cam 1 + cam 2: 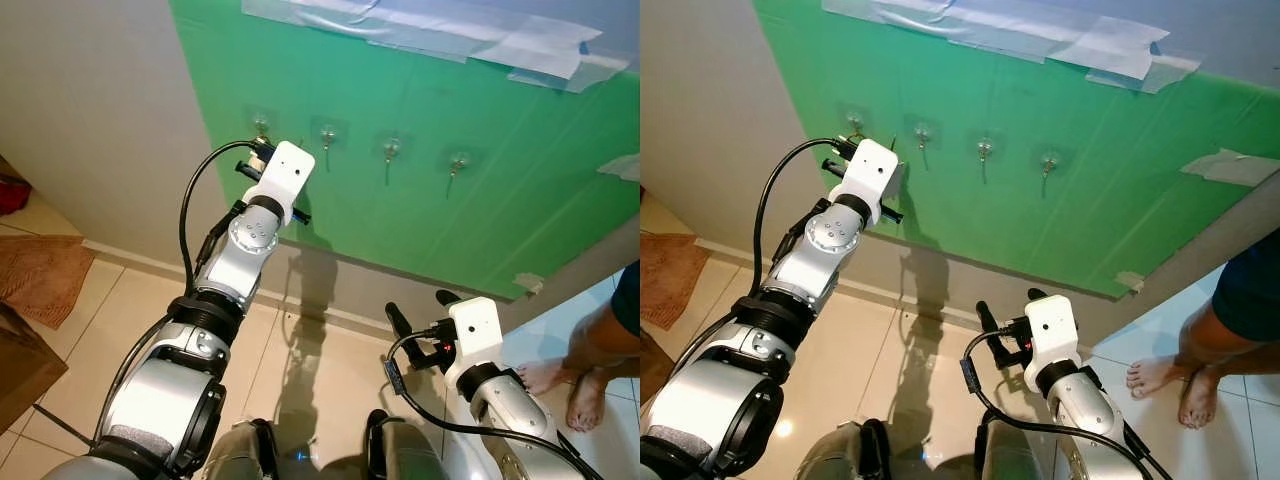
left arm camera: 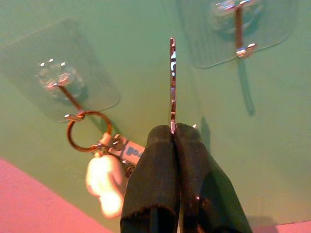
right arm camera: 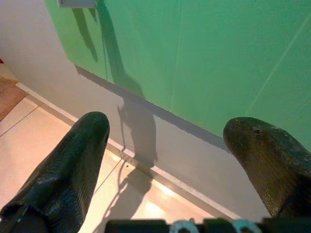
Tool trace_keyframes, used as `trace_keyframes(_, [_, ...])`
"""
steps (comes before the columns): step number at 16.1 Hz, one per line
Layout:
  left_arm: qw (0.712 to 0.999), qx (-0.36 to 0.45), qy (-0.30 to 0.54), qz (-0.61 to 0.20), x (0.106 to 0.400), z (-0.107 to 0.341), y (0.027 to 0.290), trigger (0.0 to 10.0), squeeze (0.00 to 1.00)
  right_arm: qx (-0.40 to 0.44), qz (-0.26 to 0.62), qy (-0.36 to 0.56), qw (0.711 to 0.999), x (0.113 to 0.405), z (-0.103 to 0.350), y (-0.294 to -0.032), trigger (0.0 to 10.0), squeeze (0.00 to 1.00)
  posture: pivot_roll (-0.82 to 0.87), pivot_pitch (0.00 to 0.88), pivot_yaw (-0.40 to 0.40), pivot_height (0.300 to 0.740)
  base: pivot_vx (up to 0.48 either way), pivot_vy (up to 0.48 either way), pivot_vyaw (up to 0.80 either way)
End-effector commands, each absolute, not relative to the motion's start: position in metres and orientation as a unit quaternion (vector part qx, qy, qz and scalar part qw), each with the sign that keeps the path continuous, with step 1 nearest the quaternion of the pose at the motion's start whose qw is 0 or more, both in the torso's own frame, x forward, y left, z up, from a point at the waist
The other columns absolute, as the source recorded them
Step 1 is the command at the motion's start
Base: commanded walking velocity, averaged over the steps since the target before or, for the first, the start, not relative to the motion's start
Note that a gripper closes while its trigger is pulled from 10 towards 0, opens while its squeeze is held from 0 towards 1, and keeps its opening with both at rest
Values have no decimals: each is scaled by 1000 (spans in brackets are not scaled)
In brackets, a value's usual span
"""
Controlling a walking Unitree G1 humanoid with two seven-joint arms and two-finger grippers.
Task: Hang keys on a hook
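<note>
My left gripper (image 2: 173,130) is raised to the green wall board (image 1: 520,200) and is shut on a thin metal key (image 2: 172,82), seen edge-on. The key ring (image 2: 89,131) hangs around the tip of the leftmost clear adhesive hook (image 2: 68,97). A white fob (image 2: 104,182) dangles from the ring beside my fingers. From the head, the left gripper (image 1: 262,150) sits right at that hook (image 1: 262,125), its white wrist block covering the keys. My right gripper (image 1: 420,305) is held low near the skirting, open with nothing in it (image 3: 165,141).
Three more hooks (image 1: 328,133) (image 1: 392,148) (image 1: 459,162) run rightward along the board. A person's bare feet (image 1: 570,385) stand on the tiles at the right. A brown rug (image 1: 45,275) lies on the floor at the left.
</note>
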State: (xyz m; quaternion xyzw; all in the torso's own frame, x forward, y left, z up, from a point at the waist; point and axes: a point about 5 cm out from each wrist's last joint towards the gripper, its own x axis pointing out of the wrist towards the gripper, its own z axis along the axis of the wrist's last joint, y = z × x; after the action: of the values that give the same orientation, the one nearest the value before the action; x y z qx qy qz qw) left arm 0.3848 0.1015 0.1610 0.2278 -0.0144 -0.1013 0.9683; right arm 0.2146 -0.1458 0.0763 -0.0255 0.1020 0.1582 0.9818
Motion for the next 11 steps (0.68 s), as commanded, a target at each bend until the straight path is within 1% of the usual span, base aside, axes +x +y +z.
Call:
trace_keyframes(1, [969,224,-22,-97,387,168,101,0,0,-24,161,101,982,212,78,-144,10000,0,-256,200,6,710,0,0,0])
trace_keyframes(6, [969,219,-38,-106,390,175,99,0,0,-24,159,100,982,215,78,-143,10000,0,-263,189,13,710,0,0,0])
trace_keyframes(11, [965,224,-54,-125,391,180,92,0,0,-26,158,101,982,216,76,-146,10000,0,-264,177,17,710,0,0,0])
